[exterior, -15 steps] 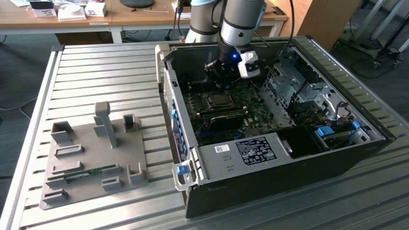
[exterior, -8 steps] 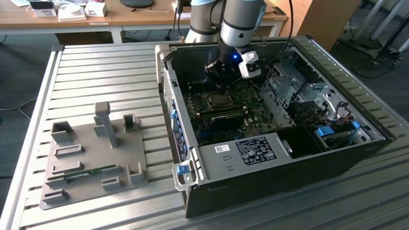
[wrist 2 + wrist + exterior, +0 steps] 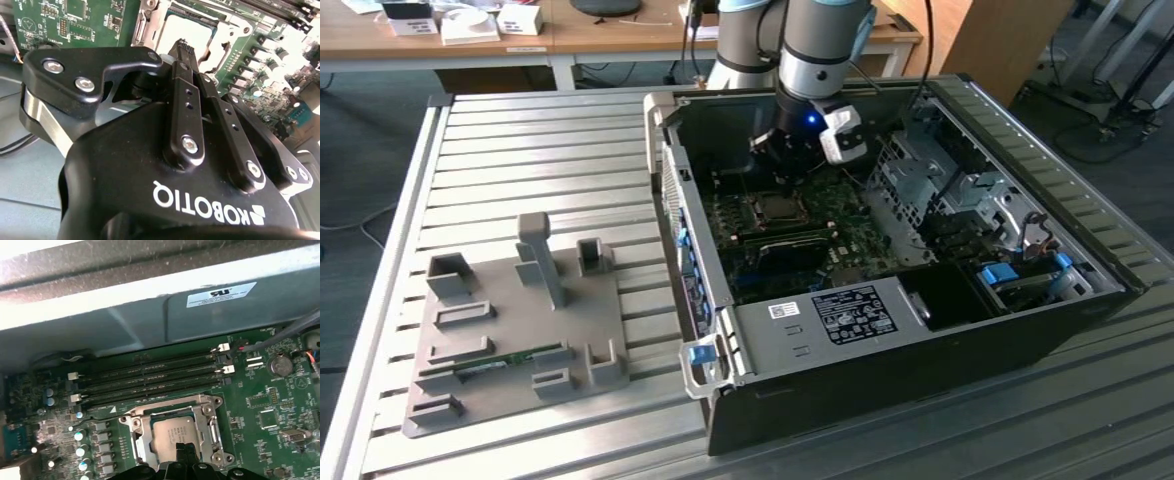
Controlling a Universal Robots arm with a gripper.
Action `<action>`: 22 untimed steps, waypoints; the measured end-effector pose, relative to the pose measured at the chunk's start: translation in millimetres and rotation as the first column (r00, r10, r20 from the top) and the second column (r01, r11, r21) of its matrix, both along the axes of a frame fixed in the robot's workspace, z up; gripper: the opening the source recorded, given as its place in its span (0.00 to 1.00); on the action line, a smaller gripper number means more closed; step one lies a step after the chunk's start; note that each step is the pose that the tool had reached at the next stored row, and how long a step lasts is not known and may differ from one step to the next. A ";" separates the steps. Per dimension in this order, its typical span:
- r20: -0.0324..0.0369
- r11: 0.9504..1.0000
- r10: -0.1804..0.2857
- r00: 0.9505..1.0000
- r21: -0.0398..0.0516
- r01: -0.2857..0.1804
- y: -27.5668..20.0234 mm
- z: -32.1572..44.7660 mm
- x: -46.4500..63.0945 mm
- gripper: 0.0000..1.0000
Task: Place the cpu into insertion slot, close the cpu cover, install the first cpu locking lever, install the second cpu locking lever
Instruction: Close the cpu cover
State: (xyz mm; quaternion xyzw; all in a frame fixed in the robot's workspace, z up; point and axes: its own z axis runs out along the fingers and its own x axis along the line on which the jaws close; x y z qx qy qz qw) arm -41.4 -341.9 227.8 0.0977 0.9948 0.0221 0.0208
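The cpu point(image 3: 172, 432) lies flat in the insertion slot point(image 3: 145, 440) on the green motherboard point(image 3: 270, 405), its silvery top showing through the window of the cpu cover point(image 3: 165, 412), which lies down around it. A metal locking lever point(image 3: 216, 432) runs along one side of the socket. My gripper point(image 3: 185, 452) hangs just above the cpu's edge, its black fingers shut together with nothing between them. In the second wrist view the gripper point(image 3: 182, 47) points at the cpu point(image 3: 192, 35). In the exterior view the gripper point(image 3: 785, 178) is inside the open computer case point(image 3: 881, 340), over the socket point(image 3: 778, 208).
Long black memory slots point(image 3: 150, 375) run beside the socket, with the case wall point(image 3: 150, 315) behind them. A metal drive cage point(image 3: 947, 190) fills the case on the exterior view's right. A grey fixture plate point(image 3: 520, 320) sits on the slatted table point(image 3: 520, 150).
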 end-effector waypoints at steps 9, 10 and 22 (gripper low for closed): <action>0.000 0.992 0.130 0.992 0.000 -0.130 0.0 -2.2 0.0 0.11; 0.000 0.991 0.130 0.991 0.000 -0.130 0.0 -2.2 -0.1 0.11; 0.000 0.991 0.131 0.991 0.000 -0.131 0.0 -4.3 -8.1 0.11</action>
